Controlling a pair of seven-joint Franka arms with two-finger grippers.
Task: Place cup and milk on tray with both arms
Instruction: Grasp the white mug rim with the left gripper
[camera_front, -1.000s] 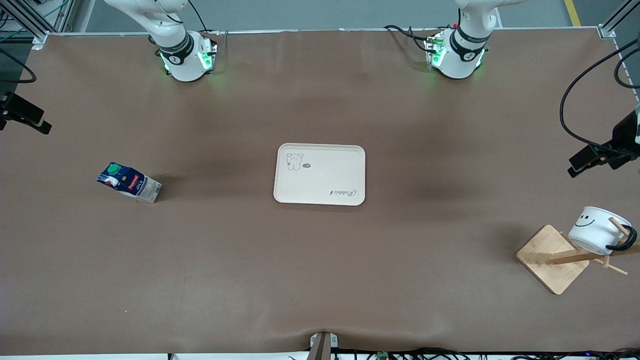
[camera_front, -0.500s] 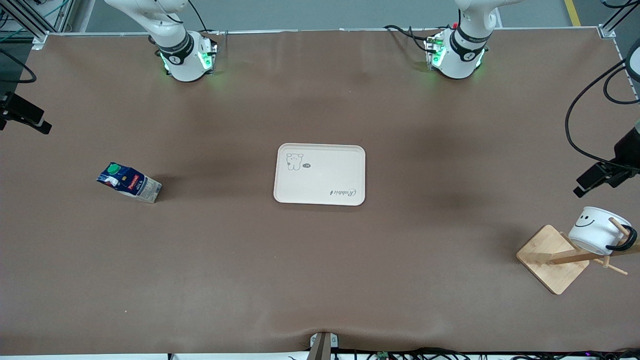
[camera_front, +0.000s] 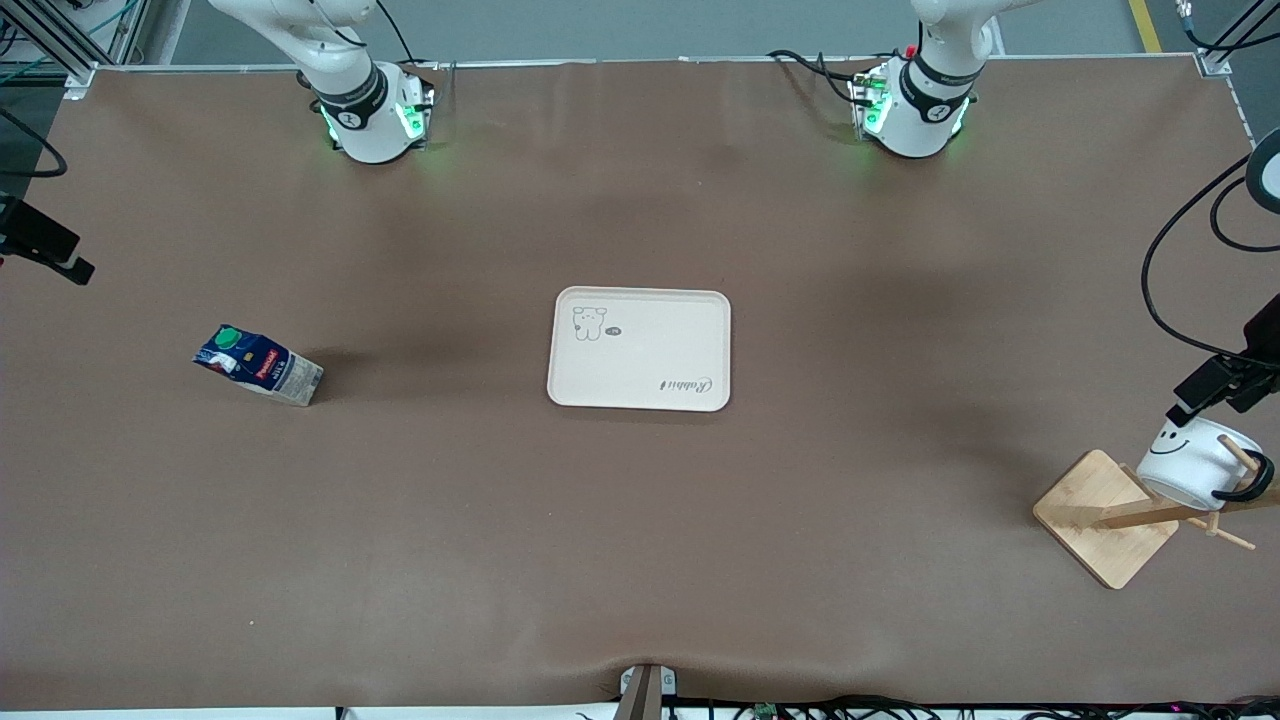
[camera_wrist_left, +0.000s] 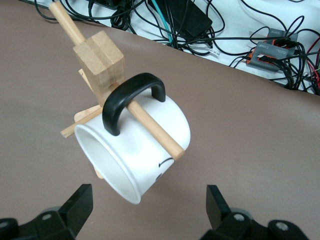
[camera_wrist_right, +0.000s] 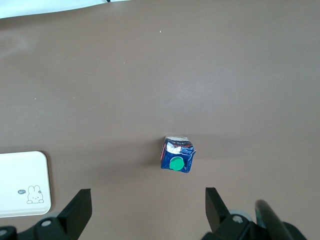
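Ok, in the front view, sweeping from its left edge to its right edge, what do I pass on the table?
milk → tray → wooden rack base → cup, hanging on the rack's peg with the left pincer just above it.

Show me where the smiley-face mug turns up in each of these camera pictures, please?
Front view: the cup hangs by its handle on a peg of the wooden rack at the left arm's end of the table, with the left gripper over it.
Left wrist view: the cup fills the middle, between the open fingers.
Right wrist view: not in it.
Shared landmark: the rack.
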